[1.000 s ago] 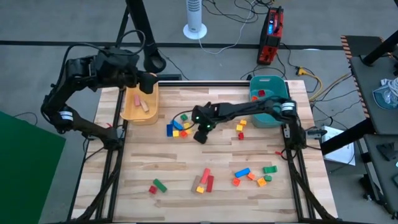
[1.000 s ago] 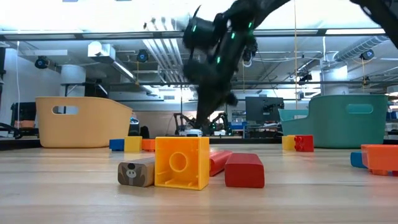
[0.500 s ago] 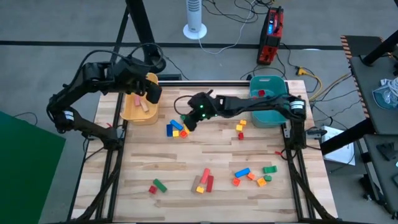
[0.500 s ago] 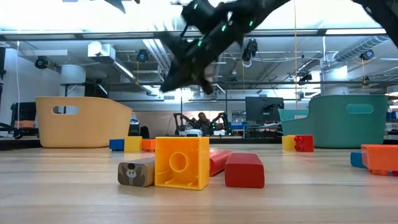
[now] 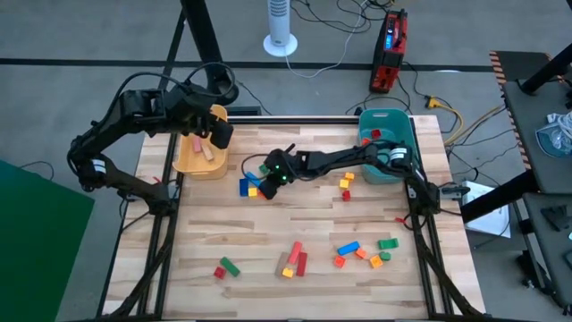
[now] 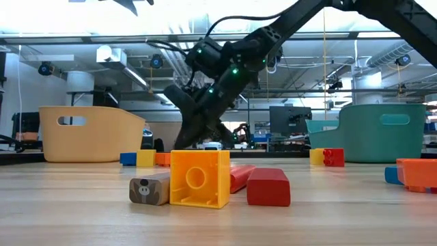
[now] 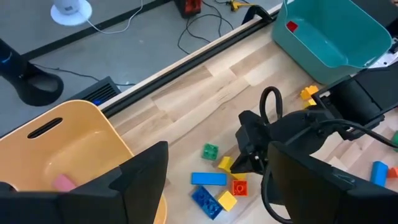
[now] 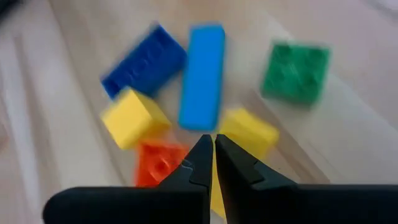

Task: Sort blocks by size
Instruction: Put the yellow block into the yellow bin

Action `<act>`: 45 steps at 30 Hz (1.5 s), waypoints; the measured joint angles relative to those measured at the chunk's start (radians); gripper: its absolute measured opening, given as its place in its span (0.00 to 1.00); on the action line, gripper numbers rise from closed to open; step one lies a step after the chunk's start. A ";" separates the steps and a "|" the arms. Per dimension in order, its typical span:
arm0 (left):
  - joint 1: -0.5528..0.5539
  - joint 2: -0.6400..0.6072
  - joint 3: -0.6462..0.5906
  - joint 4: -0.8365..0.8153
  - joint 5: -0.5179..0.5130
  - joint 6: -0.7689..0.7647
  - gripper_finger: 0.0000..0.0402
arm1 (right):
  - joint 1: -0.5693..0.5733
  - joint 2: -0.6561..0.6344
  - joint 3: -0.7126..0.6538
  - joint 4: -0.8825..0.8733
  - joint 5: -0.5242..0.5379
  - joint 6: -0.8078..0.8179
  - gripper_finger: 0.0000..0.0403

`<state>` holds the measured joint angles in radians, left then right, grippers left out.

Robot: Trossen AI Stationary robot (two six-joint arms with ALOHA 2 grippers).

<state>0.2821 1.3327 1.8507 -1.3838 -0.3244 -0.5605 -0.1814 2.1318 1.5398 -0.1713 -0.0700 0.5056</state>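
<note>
A cluster of blocks [image 8: 202, 78] lies left of the table's middle: a light-blue bar, a dark-blue block [image 8: 143, 59], two yellow, one orange and one green [image 8: 295, 71]. My right gripper [image 5: 265, 185] hovers just over this cluster [image 5: 252, 185], shut, its tips [image 8: 214, 149] pointing down between the light-blue bar and the yellow blocks. My left gripper [image 7: 214, 186] hangs open over the yellow bin [image 5: 201, 148], which holds pink blocks [image 5: 204, 148]. The teal bin [image 5: 386, 143] holds a red block [image 7: 292, 26].
More blocks lie nearer the front: red and brown bars with a yellow block [image 5: 295, 259], a green and red pair [image 5: 225, 266], a blue-orange-green group [image 5: 362, 250]. A yellow and red pair [image 5: 346, 184] sits beside the teal bin. Bare wood lies between the groups.
My right gripper has swung toward the table's left edge and come down onto the cluster of blue and yellow blocks, its fingers tipping downward. My left gripper has shifted a little toward the near edge over the yellow bin, then stayed still.
</note>
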 joint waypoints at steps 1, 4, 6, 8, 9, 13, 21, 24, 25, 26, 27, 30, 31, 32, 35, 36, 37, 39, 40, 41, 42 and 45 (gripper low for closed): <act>0.000 0.000 0.000 0.000 0.000 0.002 0.65 | 0.000 -0.001 0.000 -0.030 -0.001 -0.001 0.03; 0.000 0.000 0.000 0.000 0.000 0.018 0.65 | 0.000 -0.007 -0.001 -0.098 -0.001 -0.028 0.03; 0.000 0.000 0.000 0.000 0.000 0.032 0.65 | 0.000 -0.013 -0.001 -0.145 0.001 -0.064 0.03; 0.000 0.000 0.000 0.000 0.000 0.038 0.65 | 0.000 -0.021 0.003 -0.209 0.021 -0.105 0.03; 0.000 0.000 0.000 0.000 0.000 0.040 0.65 | 0.000 -0.031 0.003 -0.260 0.032 -0.119 0.03; 0.000 -0.006 0.000 -0.001 0.007 0.047 0.65 | -0.002 -0.085 -0.003 -0.406 0.050 -0.207 0.03; 0.000 -0.009 0.000 -0.001 0.028 0.072 0.65 | -0.040 -0.176 -0.001 -0.470 -0.035 -0.090 0.05; 0.000 -0.009 0.001 0.000 0.028 0.104 0.65 | -0.065 -0.176 0.006 -0.559 -0.094 -0.047 0.14; 0.000 -0.009 0.001 -0.001 0.028 0.111 0.65 | -0.070 -0.176 0.008 -0.582 -0.095 -0.045 0.18; 0.000 -0.009 0.001 0.000 0.028 0.115 0.65 | -0.072 -0.175 0.008 -0.602 -0.087 -0.045 0.23; 0.000 -0.009 0.001 0.000 0.027 0.115 0.65 | -0.074 -0.172 0.006 -0.606 -0.081 -0.045 0.28; 0.000 -0.009 -0.001 0.010 0.020 0.118 0.65 | -0.066 -0.150 0.005 -0.536 -0.077 -0.048 0.44; 0.000 -0.009 -0.001 0.015 0.019 0.122 0.65 | -0.061 -0.145 0.005 -0.513 -0.077 -0.048 0.49; 0.000 -0.009 -0.001 0.019 0.019 0.127 0.65 | -0.054 -0.138 0.005 -0.495 -0.078 -0.050 0.54; 0.000 -0.009 -0.001 0.035 0.018 0.143 0.65 | -0.043 -0.111 0.006 -0.452 -0.079 -0.044 0.64; 0.000 -0.009 -0.001 0.042 0.018 0.147 0.65 | -0.040 -0.093 0.004 -0.458 -0.077 -0.037 0.67; 0.000 -0.009 -0.001 0.049 0.018 0.153 0.65 | -0.039 -0.075 0.004 -0.461 -0.067 -0.029 0.69; 0.000 -0.009 -0.002 0.057 0.018 0.165 0.65 | -0.037 -0.051 0.004 -0.449 -0.061 -0.025 0.70; 0.000 -0.009 -0.002 0.062 0.017 0.168 0.65 | -0.037 -0.043 0.005 -0.436 -0.060 -0.026 0.70; 0.000 -0.009 -0.002 0.068 0.016 0.175 0.65 | -0.037 -0.032 0.009 -0.434 -0.050 -0.027 0.70; 0.000 -0.009 -0.002 0.074 0.013 0.180 0.65 | -0.035 -0.021 0.009 -0.430 -0.042 -0.027 0.68; 0.000 -0.009 -0.002 0.092 0.007 0.209 0.65 | -0.032 -0.004 0.011 -0.436 0.000 -0.045 0.60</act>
<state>0.2819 1.3239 1.8483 -1.2920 -0.3172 -0.3518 -0.2136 2.1279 1.5507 -0.6073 -0.0705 0.4604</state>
